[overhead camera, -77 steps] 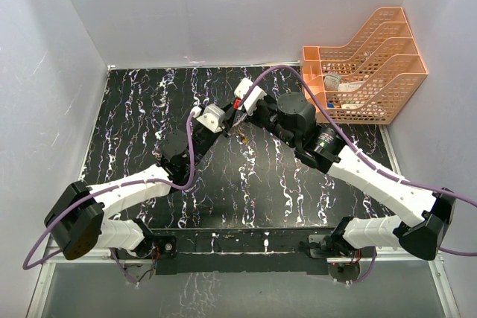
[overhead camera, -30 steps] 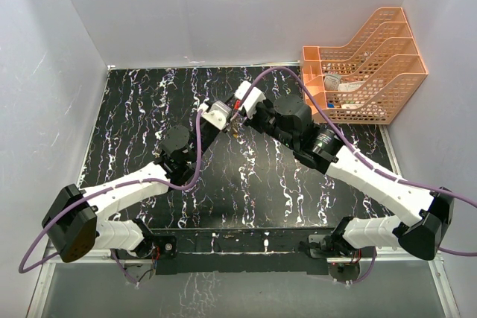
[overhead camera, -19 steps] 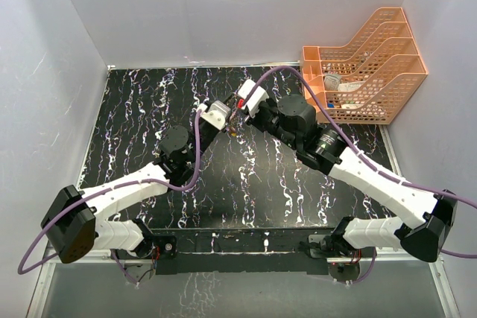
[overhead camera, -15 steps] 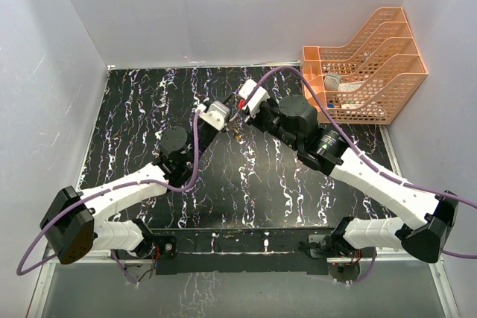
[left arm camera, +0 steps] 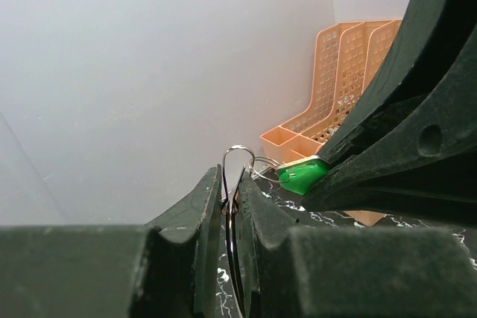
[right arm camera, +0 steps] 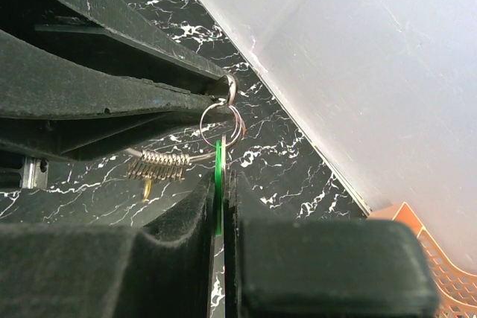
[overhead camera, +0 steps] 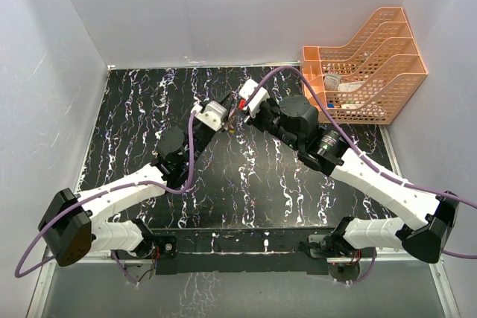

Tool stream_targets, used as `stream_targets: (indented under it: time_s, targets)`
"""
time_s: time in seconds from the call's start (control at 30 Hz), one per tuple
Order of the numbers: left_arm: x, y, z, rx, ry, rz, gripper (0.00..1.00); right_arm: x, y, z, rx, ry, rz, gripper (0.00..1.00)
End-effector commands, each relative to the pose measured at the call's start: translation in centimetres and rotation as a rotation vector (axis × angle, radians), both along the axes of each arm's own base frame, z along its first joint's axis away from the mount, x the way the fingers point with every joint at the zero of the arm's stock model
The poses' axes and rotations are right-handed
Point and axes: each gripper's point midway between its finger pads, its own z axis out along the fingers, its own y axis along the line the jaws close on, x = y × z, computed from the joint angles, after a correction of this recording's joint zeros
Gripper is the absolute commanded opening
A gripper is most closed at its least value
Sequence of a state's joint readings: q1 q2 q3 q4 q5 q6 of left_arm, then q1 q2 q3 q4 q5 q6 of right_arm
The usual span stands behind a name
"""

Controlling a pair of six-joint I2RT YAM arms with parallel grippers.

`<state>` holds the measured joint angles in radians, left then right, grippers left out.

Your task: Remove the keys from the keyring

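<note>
Above the middle of the black marbled table, my left gripper (overhead camera: 226, 119) and my right gripper (overhead camera: 238, 112) meet tip to tip. In the left wrist view my left gripper (left arm camera: 231, 184) is shut on the thin silvery wire of the keyring (left arm camera: 238, 152), which loops out above its fingertips. My right gripper (right arm camera: 221, 184) is shut on the bright green-headed key (right arm camera: 218, 160), seen flat as the same green key (left arm camera: 300, 175) from the left wrist. A small ring (right arm camera: 218, 122) links that key to the wire. A coiled spring (right arm camera: 160, 165) and a dull brass key (right arm camera: 147, 190) hang below.
An orange mesh file rack (overhead camera: 365, 65) stands at the back right corner, also seen as the rack (left arm camera: 335, 102) from the left wrist. White walls close in the table at the back and both sides. The purple cables (overhead camera: 195, 147) arc over both arms.
Both grippers stay shut and joined at the ring. The left wrist has drifted slightly left and the right wrist slightly to the front, stretching the ring between them a little.
</note>
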<state>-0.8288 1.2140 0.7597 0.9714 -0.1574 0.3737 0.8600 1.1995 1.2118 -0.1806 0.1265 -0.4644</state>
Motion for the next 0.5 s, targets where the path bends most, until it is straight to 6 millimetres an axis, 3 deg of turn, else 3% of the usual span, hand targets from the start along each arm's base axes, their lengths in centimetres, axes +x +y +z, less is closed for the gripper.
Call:
stream_targets:
  time_s: [0.0, 0.47]
  targets:
    - [-1.3, 3.3, 7.0, -0.174, -0.137, 0.053, 0.00, 0.1, 0.1, -1.6, -0.027, 0.035, -0.004, 0.00]
    - [-2.8, 3.8, 8.4, -0.190, -0.173, 0.014, 0.00, 1.4, 1.0, -3.4, -0.075, 0.044, -0.020, 0.00]
